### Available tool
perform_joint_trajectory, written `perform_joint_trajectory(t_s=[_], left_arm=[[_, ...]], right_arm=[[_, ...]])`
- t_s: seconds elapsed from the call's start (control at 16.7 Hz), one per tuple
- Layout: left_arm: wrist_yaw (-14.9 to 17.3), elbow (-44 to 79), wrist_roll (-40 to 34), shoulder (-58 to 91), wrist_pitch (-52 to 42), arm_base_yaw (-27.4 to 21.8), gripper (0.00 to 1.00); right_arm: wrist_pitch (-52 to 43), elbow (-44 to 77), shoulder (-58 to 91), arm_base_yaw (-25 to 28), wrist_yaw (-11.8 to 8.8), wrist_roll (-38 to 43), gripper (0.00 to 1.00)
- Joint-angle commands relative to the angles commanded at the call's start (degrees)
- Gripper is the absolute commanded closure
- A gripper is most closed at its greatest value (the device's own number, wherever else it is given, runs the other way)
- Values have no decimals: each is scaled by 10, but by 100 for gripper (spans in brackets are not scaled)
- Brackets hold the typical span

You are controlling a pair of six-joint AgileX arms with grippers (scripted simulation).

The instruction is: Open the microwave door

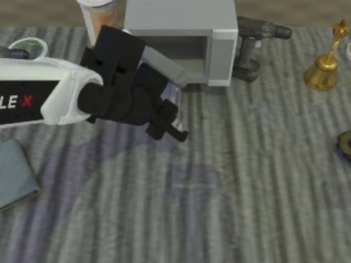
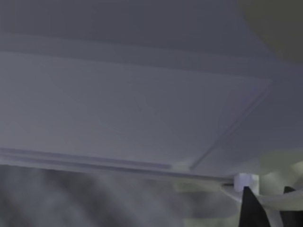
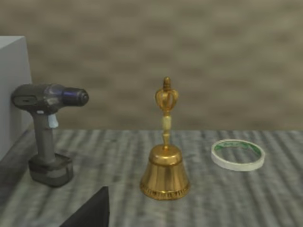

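Note:
The microwave (image 1: 181,19) stands at the back middle of the table. Its door (image 1: 164,64) is swung partly outward, and the dark cavity shows behind it. My left gripper (image 1: 173,130) is in front of the door's free edge. In the left wrist view the door panel (image 2: 123,109) fills the picture. My gripper (image 2: 268,210) has its dark fingertips (image 2: 250,210) on either side of the pale handle strip (image 2: 279,198), shut on it. The right arm is parked at the table's right edge (image 1: 345,143). Only one of its fingers (image 3: 94,213) shows.
A dark grey drill (image 1: 252,46) stands right beside the microwave's right side. A gold bell (image 1: 324,66) is farther right, with a tape roll (image 3: 237,155) beyond it. A jar (image 1: 98,16) and another tape roll (image 1: 27,46) are back left. A grey pad (image 1: 15,172) lies front left.

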Motion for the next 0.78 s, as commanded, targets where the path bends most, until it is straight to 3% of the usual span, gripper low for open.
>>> perform_joint_trajectory(t_s=[0.78], left_arm=[[8,-3,3,0,-3,-1,100]], right_arm=[[0,0,0,0,0,0,0]])
